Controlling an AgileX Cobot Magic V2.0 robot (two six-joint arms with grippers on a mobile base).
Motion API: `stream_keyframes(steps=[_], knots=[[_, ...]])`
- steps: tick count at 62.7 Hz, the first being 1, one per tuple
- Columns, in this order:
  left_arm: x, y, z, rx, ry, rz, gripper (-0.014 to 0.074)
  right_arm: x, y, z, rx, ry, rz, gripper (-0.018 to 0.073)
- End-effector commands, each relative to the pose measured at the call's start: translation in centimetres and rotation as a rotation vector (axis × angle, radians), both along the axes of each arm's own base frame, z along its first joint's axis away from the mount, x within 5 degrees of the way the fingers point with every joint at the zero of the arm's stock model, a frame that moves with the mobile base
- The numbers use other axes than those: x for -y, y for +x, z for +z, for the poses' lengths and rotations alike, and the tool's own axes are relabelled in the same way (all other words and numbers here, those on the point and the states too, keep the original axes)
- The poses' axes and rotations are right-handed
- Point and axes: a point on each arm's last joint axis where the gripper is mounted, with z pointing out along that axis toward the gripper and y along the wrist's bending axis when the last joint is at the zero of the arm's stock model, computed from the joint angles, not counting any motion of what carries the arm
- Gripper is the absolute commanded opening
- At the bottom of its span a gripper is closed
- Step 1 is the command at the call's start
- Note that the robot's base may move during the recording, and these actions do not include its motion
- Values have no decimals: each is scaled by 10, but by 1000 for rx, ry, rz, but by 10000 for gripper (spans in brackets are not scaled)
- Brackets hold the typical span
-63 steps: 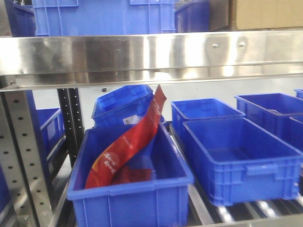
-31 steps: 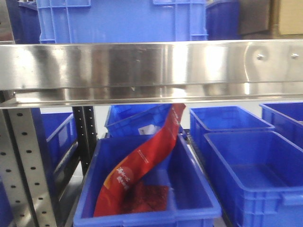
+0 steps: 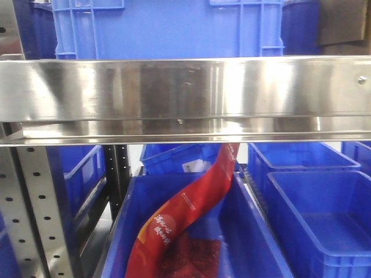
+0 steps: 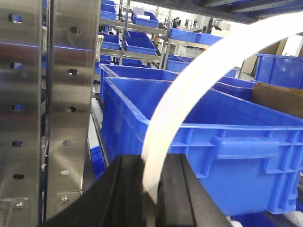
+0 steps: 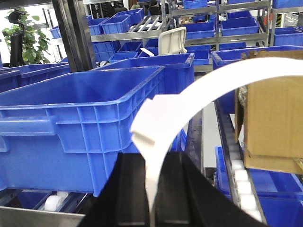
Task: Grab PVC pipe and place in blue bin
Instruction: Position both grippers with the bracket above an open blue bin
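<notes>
**A:** Front view, items?
**B:** One steel shelf beam (image 3: 185,95) across the frame, with a blue crate (image 3: 168,26) standing on it. Below is an open blue bin (image 3: 250,229) with a red packet (image 3: 191,208) leaning in it, its top end up behind the beam. A second bin (image 3: 324,226) sits just to the right. There is a perforated upright (image 3: 35,214) at the left.

**A:** Left wrist view?
**B:** The left gripper (image 4: 152,163) is at the bottom edge. Its black fingers stand close on either side of a white curved strip (image 4: 187,78), which arcs up and to the right. I cannot tell whether they pinch it, or whether it is the PVC pipe. Ahead is a large blue tote (image 4: 222,142), with a steel post (image 4: 66,94) to the left and a brown carton (image 4: 279,99) behind the tote's far rim.

**A:** Right wrist view?
**B:** The right gripper (image 5: 152,161) is placed the same way. A stepped white strip (image 5: 213,85) rises between its fingers and bends to the right. I cannot tell the grip here either. A blue container (image 5: 80,118) is on the left and a cardboard box (image 5: 274,118) on the right. A potted plant (image 5: 23,42) is far off at the left.
</notes>
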Motion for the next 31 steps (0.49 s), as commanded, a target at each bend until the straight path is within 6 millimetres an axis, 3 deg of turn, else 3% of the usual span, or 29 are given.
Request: stream_keyframes(steps=[1,31], knots=[[0,-1,3,26,-12,-5,-111,0,-1,3,36,-12,4,-169],[0,-1,3,26,-12,-5,-111,-1,-1,10,111,-1,17,-169]])
